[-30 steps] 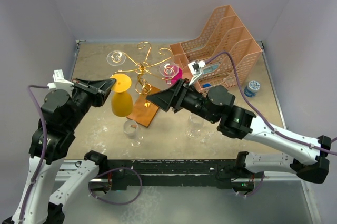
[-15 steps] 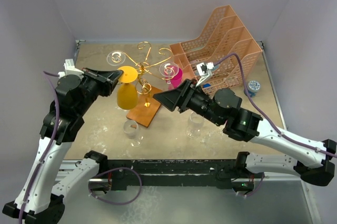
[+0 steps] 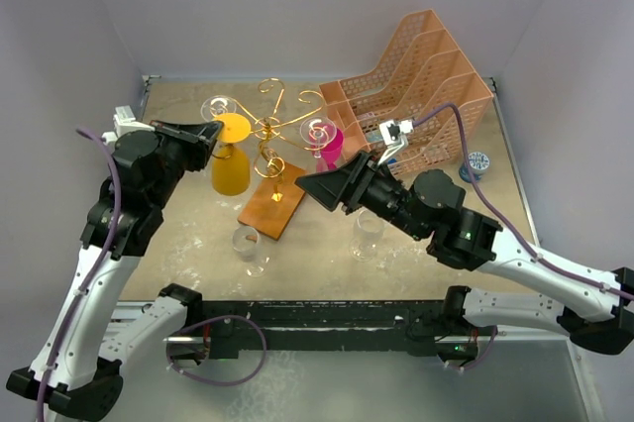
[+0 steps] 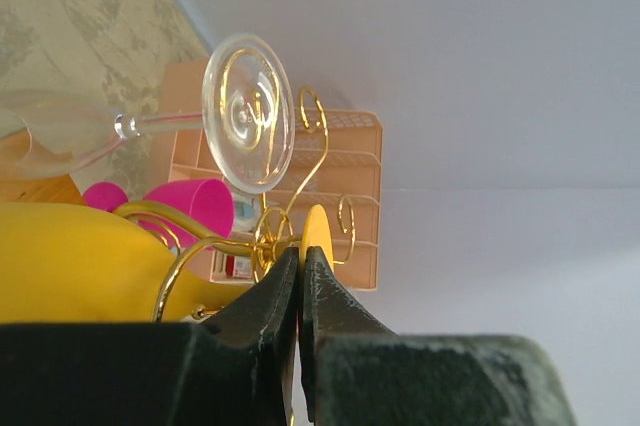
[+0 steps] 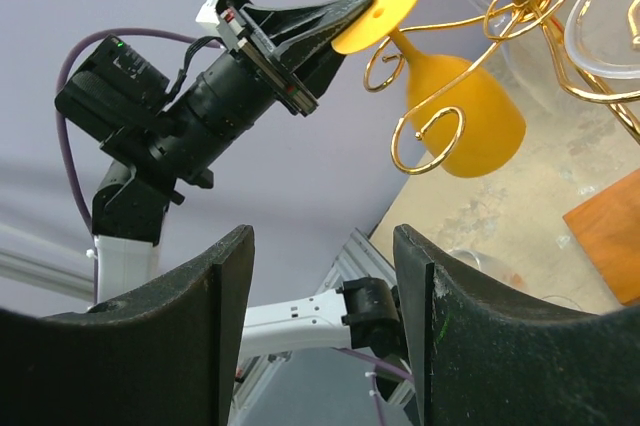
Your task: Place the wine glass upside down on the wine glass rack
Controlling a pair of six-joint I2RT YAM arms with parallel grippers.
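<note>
Left gripper (image 4: 300,258): closed on the thin edge of the wine glass's round foot, the two fingers pinching it flat between them.
Wine glass (image 3: 231,172): yellow, hanging bowl-down from that grip with its foot uppermost, off the table and on the left side of the rack.
Rack (image 3: 274,127): gold wire stand on a brown base. One curled arm reaches toward the yellow stem and sits just beside it. Whether the stem is already inside the curl cannot be told.
Other arms of the rack: two clear glasses hang upside down from them.
Right gripper (image 3: 305,184): jaws wide apart and holding nothing, hovering near the rack's right side and facing the left arm.
Step in hand: likely the final approach, bringing the inverted glass to a free arm.
Next move: probably slide the stem sideways into the curl so the foot rests on top of the wire, then let go. This calls for a level foot and a careful line, since a clear glass hangs close by.
</note>
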